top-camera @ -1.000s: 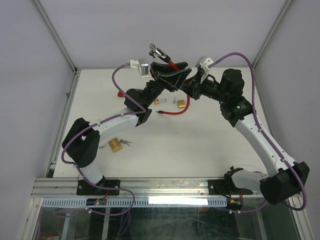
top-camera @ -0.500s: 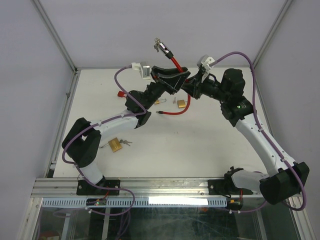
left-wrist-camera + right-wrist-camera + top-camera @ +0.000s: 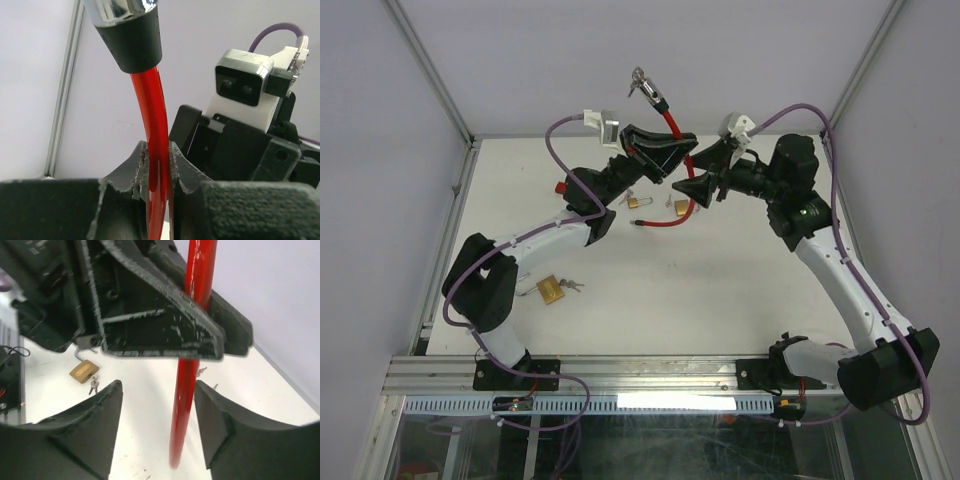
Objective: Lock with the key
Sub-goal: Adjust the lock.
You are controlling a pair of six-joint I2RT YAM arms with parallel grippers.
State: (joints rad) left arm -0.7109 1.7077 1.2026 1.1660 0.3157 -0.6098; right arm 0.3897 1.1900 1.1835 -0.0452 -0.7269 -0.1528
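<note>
Red cable [image 3: 672,130] rises above the tabletop [image 3: 720,290], key [image 3: 638,76] at its upper head [image 3: 654,99]. Left wrist: left fingers [image 3: 187,172] clamped on the cable below that head. Right wrist: right fingers [image 3: 95,430] apart, cable between them, untouched. Advise holding the cable steady while right closes on it again.

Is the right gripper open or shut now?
Open. The fingers of the right gripper stand apart, with a clear gap beside the red cable between them.
</note>
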